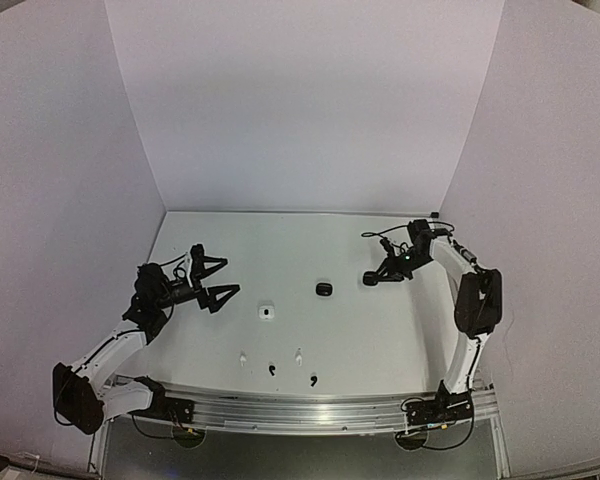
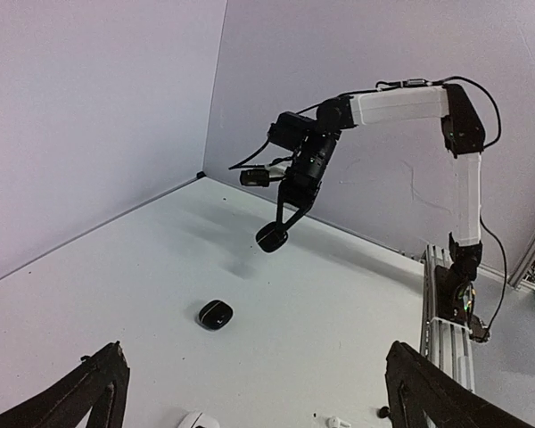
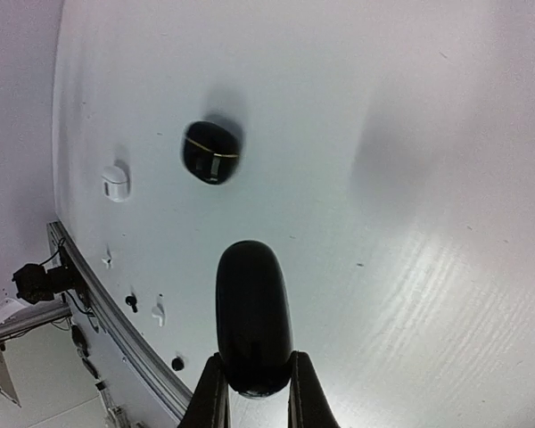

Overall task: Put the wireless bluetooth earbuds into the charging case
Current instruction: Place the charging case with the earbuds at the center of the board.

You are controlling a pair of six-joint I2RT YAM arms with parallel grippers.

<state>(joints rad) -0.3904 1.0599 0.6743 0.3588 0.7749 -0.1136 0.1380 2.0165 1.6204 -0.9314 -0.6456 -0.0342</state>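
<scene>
Earbuds, two white and two black in view, lay loose near the front edge of the bench, none in a case, so all the inserting seemed left to do. Behind them sat a white case and a black case, seemingly shut, while the right jaws pinched a second black case above the bench. The left jaws stood wide and empty near the white case; nothing blocked the earbuds.

A white desk is boxed in by 3 plain, pale lilac panels: a back wall at 12 o'clock, a left wall at 9 o'clock and a right wall at 3 o'clock. An aluminium rail lines the desk's 6 o'clock edge. The light is soft and even.
</scene>
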